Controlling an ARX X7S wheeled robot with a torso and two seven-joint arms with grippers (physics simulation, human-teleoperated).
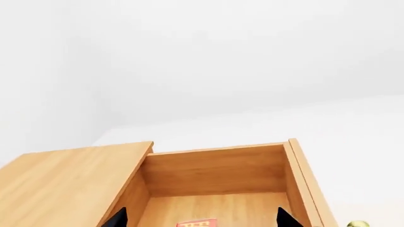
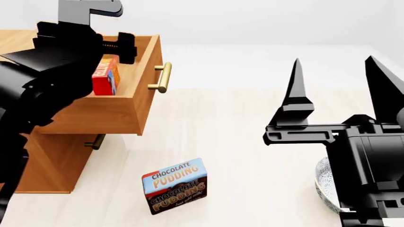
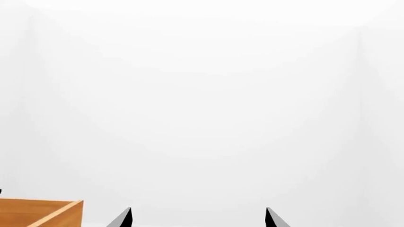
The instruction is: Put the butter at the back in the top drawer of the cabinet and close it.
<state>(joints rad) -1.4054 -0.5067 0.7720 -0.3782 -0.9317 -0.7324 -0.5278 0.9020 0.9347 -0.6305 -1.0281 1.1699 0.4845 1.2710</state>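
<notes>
White floor and walls surround the cabinet (image 2: 57,161), where the butter (image 2: 105,76) stands upright inside the pulled-out top drawer (image 2: 120,113), between the parted fingers of the left gripper (image 1: 200,220), the farther one, while the right gripper (image 2: 334,90) hangs spread and empty.

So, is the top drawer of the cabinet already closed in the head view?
No. The top drawer stands pulled out from the cabinet, and the butter shows inside it, under the left gripper.
</notes>
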